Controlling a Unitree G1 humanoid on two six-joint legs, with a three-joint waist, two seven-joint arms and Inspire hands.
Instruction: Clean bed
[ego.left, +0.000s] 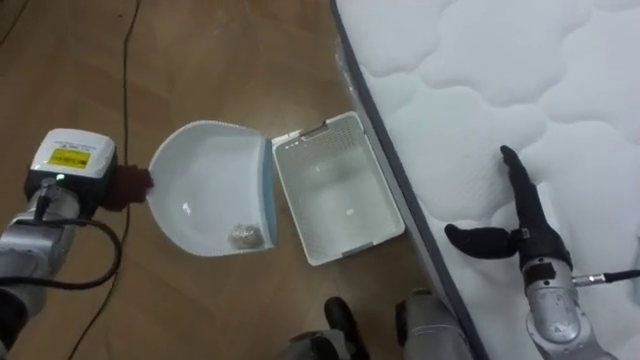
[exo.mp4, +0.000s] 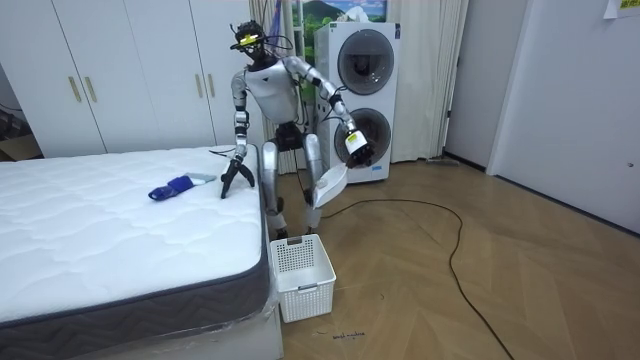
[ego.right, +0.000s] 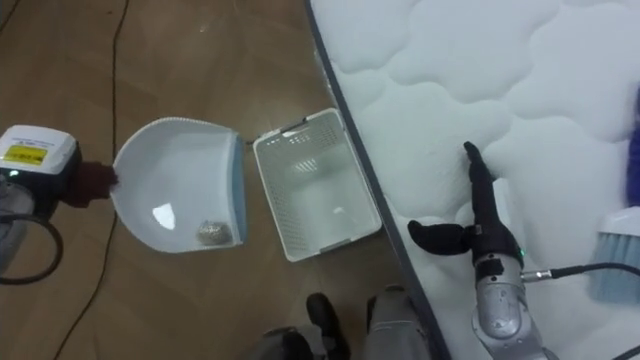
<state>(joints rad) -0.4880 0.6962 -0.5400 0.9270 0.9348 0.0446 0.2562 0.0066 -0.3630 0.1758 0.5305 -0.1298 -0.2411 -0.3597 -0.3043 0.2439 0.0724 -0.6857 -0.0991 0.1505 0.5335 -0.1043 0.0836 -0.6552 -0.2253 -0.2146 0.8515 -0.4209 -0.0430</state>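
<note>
The left hand (ego.left: 125, 187) is closed round the handle of a white dustpan (ego.left: 205, 180) and holds it out over the wooden floor (ego.left: 230, 60). Most of that hand is tucked under the arm's wrist box, so how the fingers wrap the handle is hard to make out. In the pan, at the corner farthest from the hand, lies 1 small crumpled scrap (ego.left: 245, 236); what it is made of cannot be told. Just beyond the pan's open lip stands a white basket (ego.left: 338, 200) on the floor, close against the bed's edge, and it looks empty.

The right hand (ego.left: 522, 225) rests flat on the mattress (ego.left: 480, 60), fingers straight and thumb spread, holding nothing. Off to its outer side lies a brush (ego.right: 618, 250), cut by the picture's edge.

The step in hand looks like emptying: the sweepings are in the pan, not yet in the basket. The next move calls for carrying the lip over the basket's rim and tipping the pan so the scrap slides in, not onto the floor.
</note>
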